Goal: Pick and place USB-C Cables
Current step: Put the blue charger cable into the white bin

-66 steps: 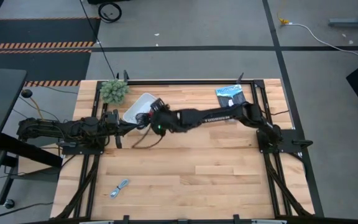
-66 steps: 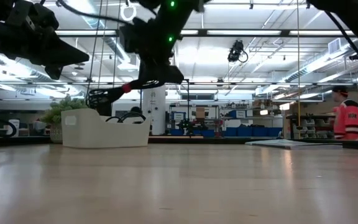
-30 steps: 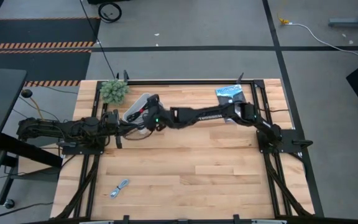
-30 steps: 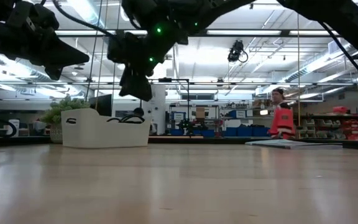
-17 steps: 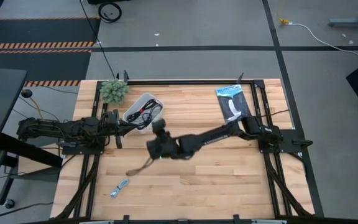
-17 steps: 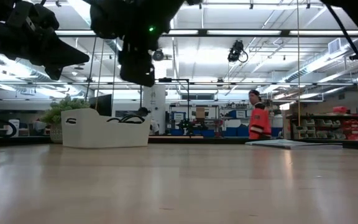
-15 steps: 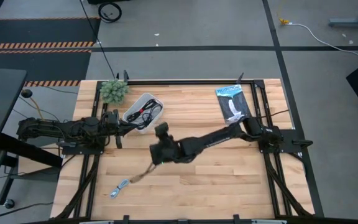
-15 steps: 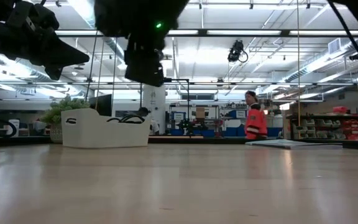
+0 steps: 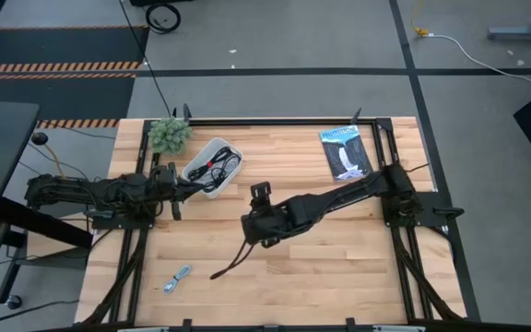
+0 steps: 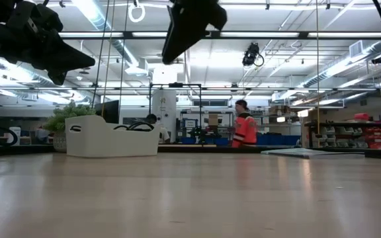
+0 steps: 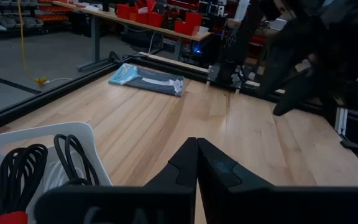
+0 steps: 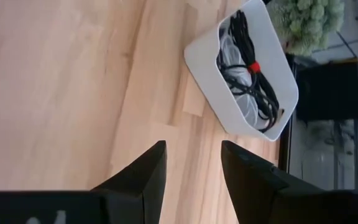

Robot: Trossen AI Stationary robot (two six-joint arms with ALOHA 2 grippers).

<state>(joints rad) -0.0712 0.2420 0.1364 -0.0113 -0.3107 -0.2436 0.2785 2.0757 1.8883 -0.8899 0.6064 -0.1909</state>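
Right gripper is held above mid-table, centre of the high view, fingers apart with a narrow gap and nothing between them per the right wrist view. Left gripper is parked at left edge of table just beside the white bin; in the left wrist view its fingers are pressed together, empty.

Cables: black bundle w/ red tie and white coil are seen inside the bin, plus thin black loose coil, all overlapping. Short silver-grey cable is left alone on bare wood, lower left of the high view, well apart from the bin.

Handling, judged: silver-grey cable is likely light, limp, low-profile; it could slide or flop on smooth wood. Best taken across the middle of the bundle where strands are bunched, not at a connector end. A loose end may trail during carry.

Surroundings: small green plant is set just beside bin, upper left. Blue-and-black retail packet lies upper right, not part of the job. A person in an orange vest is seen far off in the room, low view. Path from cable to bin looks open; the left arm beside the bin is the only crowding near the drop point.
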